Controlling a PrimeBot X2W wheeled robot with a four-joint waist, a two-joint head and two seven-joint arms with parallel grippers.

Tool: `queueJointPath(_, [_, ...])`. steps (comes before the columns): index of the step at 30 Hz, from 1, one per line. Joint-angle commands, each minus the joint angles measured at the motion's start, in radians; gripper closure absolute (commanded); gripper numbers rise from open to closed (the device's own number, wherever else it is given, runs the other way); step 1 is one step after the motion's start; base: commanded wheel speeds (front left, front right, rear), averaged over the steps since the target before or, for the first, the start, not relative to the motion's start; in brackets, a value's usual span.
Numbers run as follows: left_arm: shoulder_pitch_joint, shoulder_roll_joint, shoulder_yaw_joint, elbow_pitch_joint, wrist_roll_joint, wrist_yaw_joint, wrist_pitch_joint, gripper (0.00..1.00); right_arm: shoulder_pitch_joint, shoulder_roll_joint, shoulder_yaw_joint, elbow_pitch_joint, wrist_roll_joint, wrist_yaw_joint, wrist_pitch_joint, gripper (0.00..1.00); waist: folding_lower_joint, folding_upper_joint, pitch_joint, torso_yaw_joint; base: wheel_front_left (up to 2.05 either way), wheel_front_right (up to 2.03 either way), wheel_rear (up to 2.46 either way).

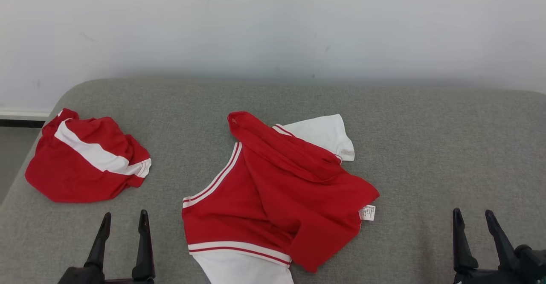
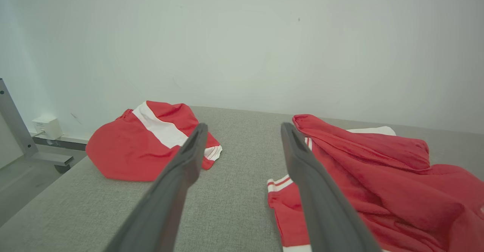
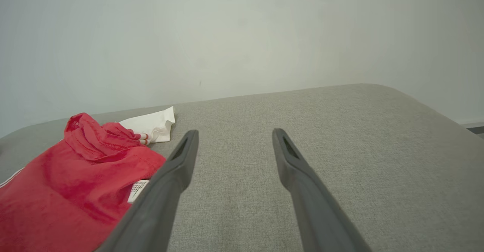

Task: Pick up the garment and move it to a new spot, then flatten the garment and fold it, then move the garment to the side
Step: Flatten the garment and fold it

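1. Work surface: grey fabric-covered counter (image 1: 426, 147), set against a plain white wall (image 1: 273, 28).
2. Task item: the red-and-white garment (image 1: 277, 190) lies crumpled at the centre of the counter, near its front edge. Red cloth is folded over on top. One white sleeve (image 1: 324, 132) sticks out on the far side, and a white care label (image 1: 367, 212) shows at the garment's right edge.
3. Other item: a second red garment with a white stripe (image 1: 81, 164) lies bunched at the far left of the counter, well apart from the task item.
4. Left claw (image 1: 125, 215): released, jaws spread, grasping nothing. It sits above bare counter between the two garments, just beside the task item's left edge.
5. Right claw (image 1: 472, 212): released, jaws spread, grasping nothing. It sits over bare counter, well to the right of the label.
6. Obstructions: nothing lies between either claw and the task item.
7. Surroundings, left wrist view: a white wall box (image 2: 47, 127) and a grey metal strut (image 2: 15, 123) stand beyond the counter's left end.
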Motion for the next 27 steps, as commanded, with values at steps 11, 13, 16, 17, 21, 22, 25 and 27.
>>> queueJointPath(11, [-0.063,-0.029,0.001,0.034,0.019,-0.033,-0.003,0.00,-0.191,-0.094,0.118,0.155,0.015,-0.003,0.039,0.00,0.0001,0.0000,0.057,0.098,0.00,0.00,0.00])
queueJointPath(13, [-0.068,-0.034,-0.003,0.040,0.020,-0.034,-0.003,0.00,-0.226,-0.101,0.138,0.208,0.016,-0.003,0.046,0.00,0.0001,0.0000,0.066,0.118,0.00,0.00,0.00])
queueJointPath(16, [-0.080,-0.038,-0.011,0.045,0.019,-0.040,-0.003,0.00,-0.276,-0.109,0.164,0.297,0.020,-0.003,0.049,0.00,0.0001,0.0000,0.078,0.146,0.00,0.00,0.00])
queueJointPath(17, [-0.081,-0.040,-0.015,0.047,0.019,-0.041,-0.003,0.00,-0.291,-0.109,0.172,0.324,0.026,-0.003,0.046,0.00,0.0001,0.0000,0.081,0.155,0.00,0.00,0.00])
queueJointPath(21, [-0.092,-0.042,-0.023,0.055,0.012,-0.042,-0.003,0.00,-0.334,-0.105,0.207,0.440,0.044,-0.003,0.043,0.00,0.0001,0.0000,0.089,0.181,0.00,0.00,0.00])
queueJointPath(22, [-0.094,-0.043,-0.025,0.057,0.011,-0.042,-0.003,0.00,-0.344,-0.103,0.218,0.464,0.049,-0.003,0.041,0.00,0.0001,0.0000,0.090,0.186,0.00,0.00,0.00])
queueJointPath(25, [-0.097,-0.044,-0.029,0.060,0.008,-0.043,-0.003,0.00,-0.370,-0.095,0.247,0.532,0.071,-0.003,0.042,0.00,0.0001,0.0000,0.095,0.195,0.00,0.00,0.00])
queueJointPath(27, [-0.101,-0.045,-0.030,0.062,0.007,-0.044,-0.003,0.00,-0.388,-0.089,0.263,0.572,0.087,-0.003,0.042,0.00,0.0001,0.0000,0.099,0.197,0.00,0.00,0.00])
